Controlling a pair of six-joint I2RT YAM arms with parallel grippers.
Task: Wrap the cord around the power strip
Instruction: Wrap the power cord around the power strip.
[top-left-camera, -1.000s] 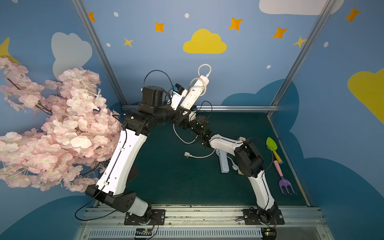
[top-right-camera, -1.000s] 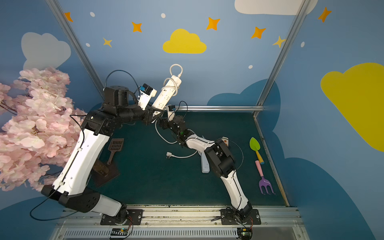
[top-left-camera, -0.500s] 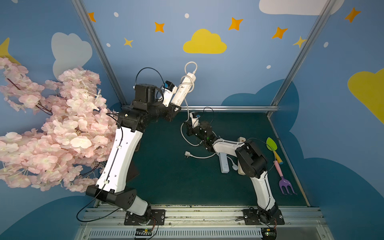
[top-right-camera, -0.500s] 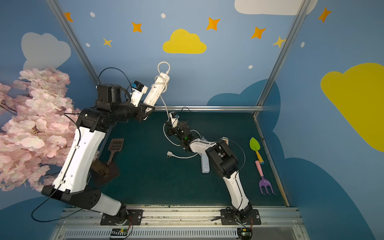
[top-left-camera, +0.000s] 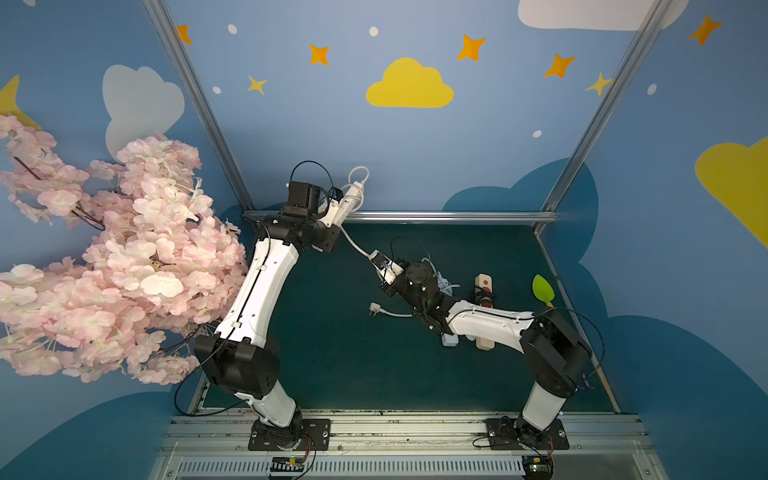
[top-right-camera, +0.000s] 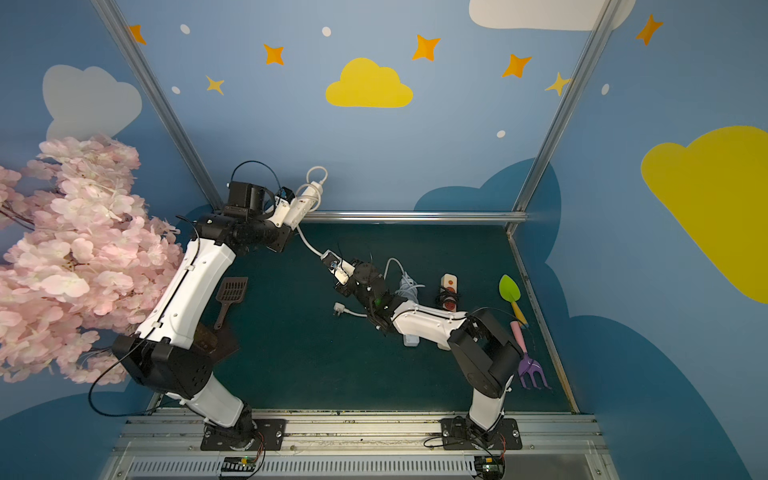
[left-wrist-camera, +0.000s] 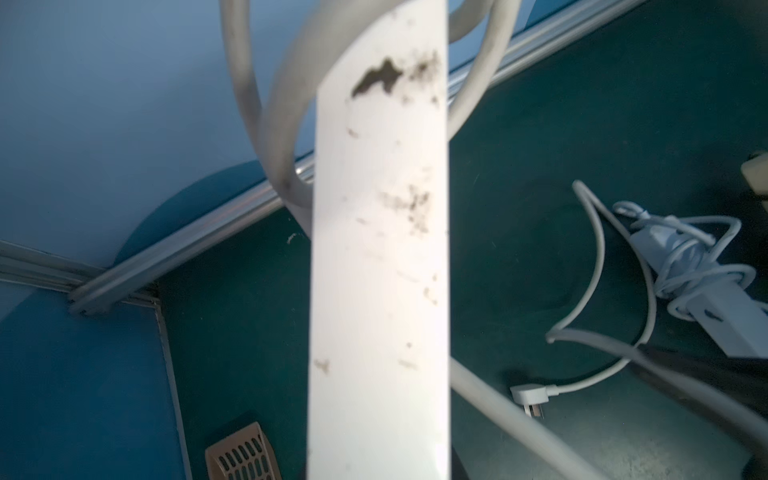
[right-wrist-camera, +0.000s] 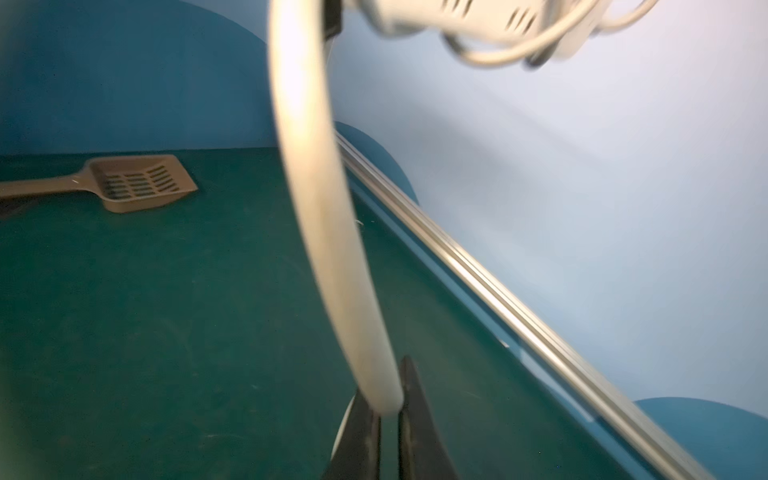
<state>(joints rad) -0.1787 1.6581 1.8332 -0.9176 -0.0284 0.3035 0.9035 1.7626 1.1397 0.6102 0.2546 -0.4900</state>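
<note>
Left claw (top-left-camera: 340, 206): clamped on the power strip (top-left-camera: 351, 197); grip unchanged.
Right claw (right-wrist-camera: 388, 415): clenched on the cord (right-wrist-camera: 320, 208). A second ago it was already closed beside the power strip, so this hold is not fresh.
Strip position: raised at upper centre-left in both top views, close to the back wall. It has shifted leftward in frame over the last second.
Cord span: a short, near-straight run between the two claws; the arms have drawn apart and taken up slack.
Turns: loops (left-wrist-camera: 282, 124) already sit at the strip's far end; count unclear.
Tail: the plug (top-left-camera: 374, 309) lies on the mat (top-left-camera: 332, 353) at lower centre, with a slack curve leading to it.
Meaning: probably set to carry another turn round the strip.
Edges: rear rail (top-left-camera: 449, 216) and wall just behind the strip; blossom branch (top-left-camera: 104, 249) crowds frame left.
Open room: bare mat at centre and lower centre.
Clutter: wrapped spare strip (top-left-camera: 440, 282) and beige strip (top-left-camera: 482, 286) near the right forearm; scoop (top-right-camera: 230, 291) at frame left.
</note>
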